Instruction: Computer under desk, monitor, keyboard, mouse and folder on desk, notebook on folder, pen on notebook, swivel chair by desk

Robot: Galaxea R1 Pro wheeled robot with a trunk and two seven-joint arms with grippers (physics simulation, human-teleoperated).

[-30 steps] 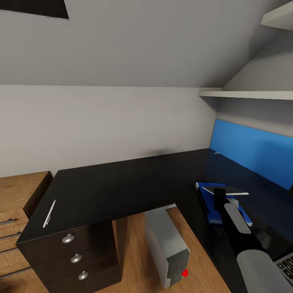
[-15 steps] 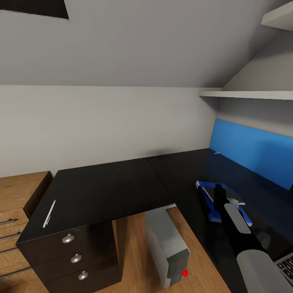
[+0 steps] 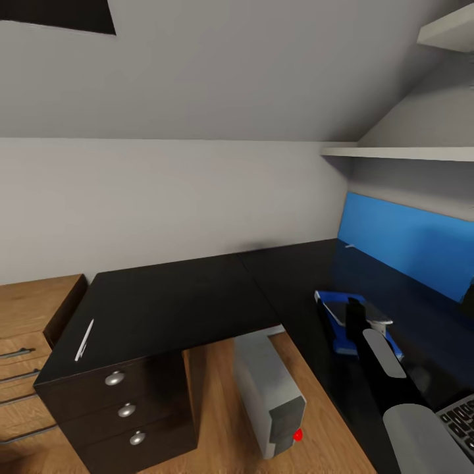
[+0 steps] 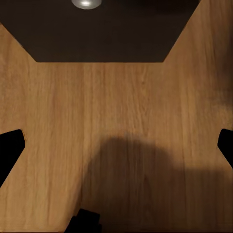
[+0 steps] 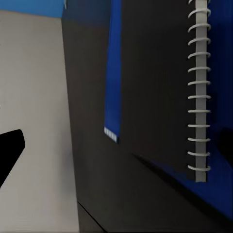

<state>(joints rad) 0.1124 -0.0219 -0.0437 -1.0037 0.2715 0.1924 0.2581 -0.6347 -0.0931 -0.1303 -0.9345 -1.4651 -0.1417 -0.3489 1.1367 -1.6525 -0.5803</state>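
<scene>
Right wrist view has the right gripper point(image 5: 116, 145) spread wide, empty, over the spiral notebook point(image 5: 160, 82) on the blue folder point(image 5: 112, 73); looks light and floppy, so I'd pinch the stiffer spiral edge.

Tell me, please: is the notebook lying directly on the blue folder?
Touching. In the right wrist view the spiral notebook lies flat on the blue folder, whose blue shows along its edges, with no gap visible.

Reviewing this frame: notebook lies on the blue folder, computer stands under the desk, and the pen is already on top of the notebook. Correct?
Not quite. The pen is not on the notebook; the head view shows it lying at the desk's left end, above the drawers. The notebook does lie on the folder, and the computer stands under the desk.
</scene>
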